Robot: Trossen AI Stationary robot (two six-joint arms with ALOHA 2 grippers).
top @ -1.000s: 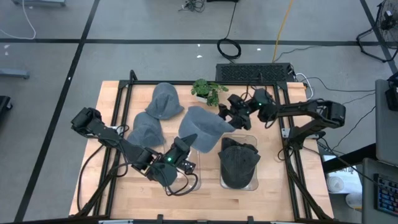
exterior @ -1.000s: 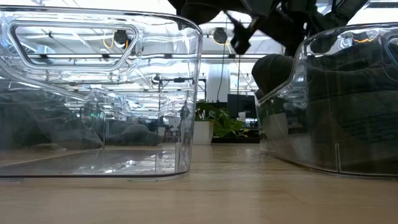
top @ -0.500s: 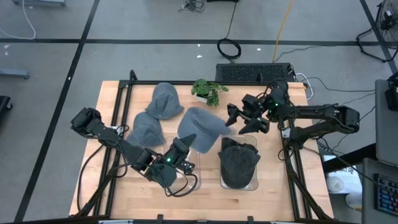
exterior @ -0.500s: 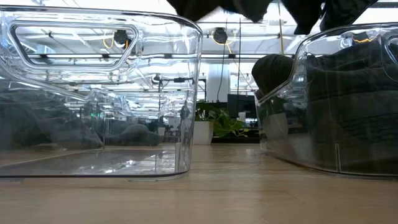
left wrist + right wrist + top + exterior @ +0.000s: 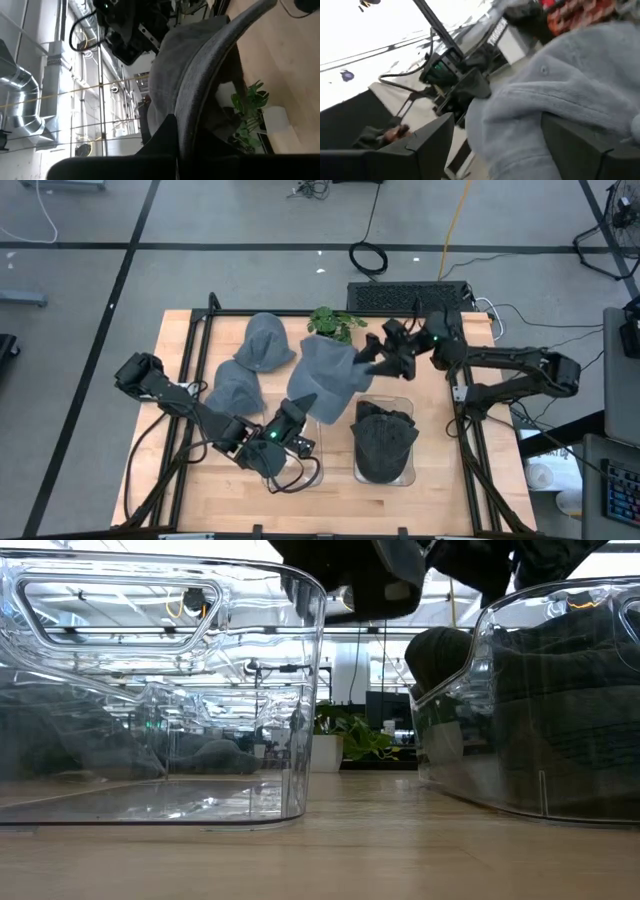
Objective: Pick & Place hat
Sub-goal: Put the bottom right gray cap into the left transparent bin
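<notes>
Two of my end effectors meet on one grey hat, which hangs above the desk near its middle, just over the far edge of the empty clear bin. My left end effector is clenched on the hat's brim at the near side; the left wrist view shows the brim running out from between my dark fingers. My right end effector stands spread wide at the hat's far right side, with the grey fleece lying between its two fingers; I cannot tell whether they press on it.

Beside the empty bin, on the right, a second clear bin holds a dark cap. Two more grey hats lie on the desk to the left: one toward the far edge, one nearer and just beside it. A small potted plant stands at the far edge, just behind the raised hat. From the low view, the two clear bins sit side by side.
</notes>
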